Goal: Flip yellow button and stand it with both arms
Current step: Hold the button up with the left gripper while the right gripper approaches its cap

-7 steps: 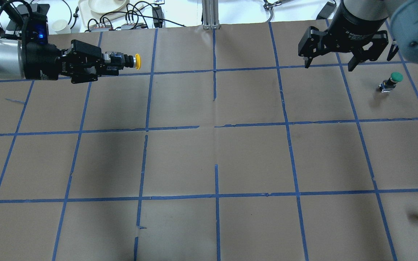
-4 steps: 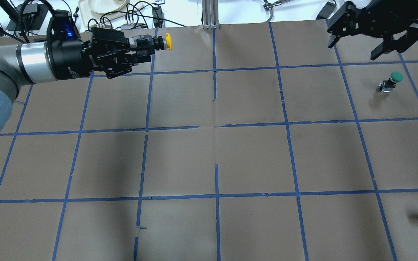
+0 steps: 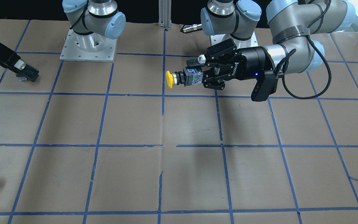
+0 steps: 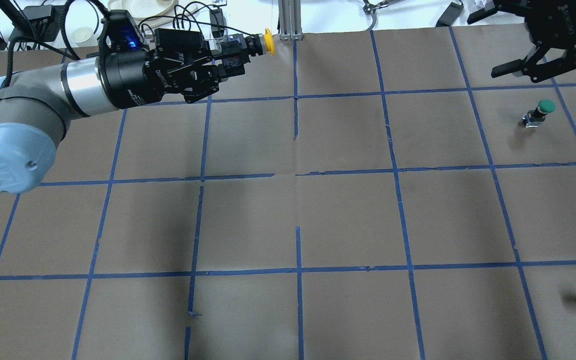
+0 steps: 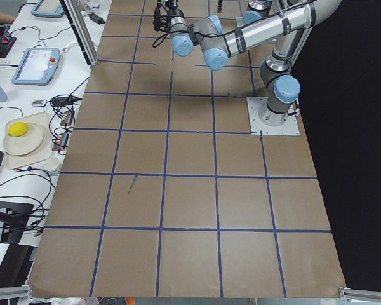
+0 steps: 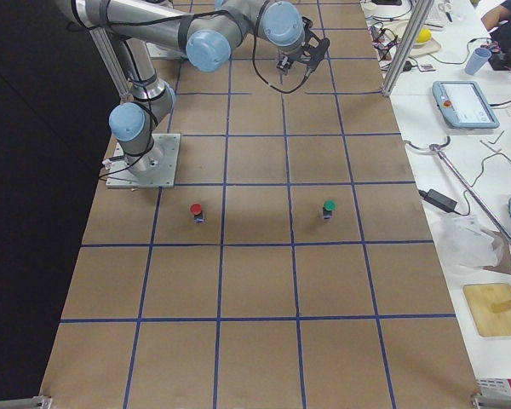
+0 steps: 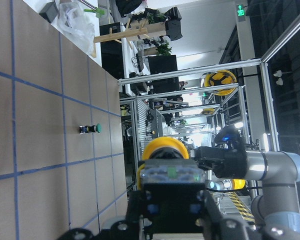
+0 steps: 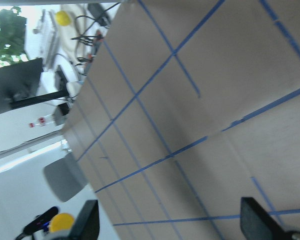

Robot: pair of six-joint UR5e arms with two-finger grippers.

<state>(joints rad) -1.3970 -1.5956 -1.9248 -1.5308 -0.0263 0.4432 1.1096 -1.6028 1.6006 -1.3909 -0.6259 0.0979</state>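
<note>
The left jaws grip the yellow button (image 3: 179,77) by its dark body, held sideways above the counter (image 3: 179,124) with its cap sticking out beyond them. The right jaws are spread wide, holding nothing, well apart from the button.

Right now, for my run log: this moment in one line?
left claw: shut on yellow button, aloft | right claw: open, empty

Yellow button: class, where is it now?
The yellow button is held in the air by the left gripper, cap sideways; in the overhead view it shows near the top edge, left of the aluminium post.
</note>
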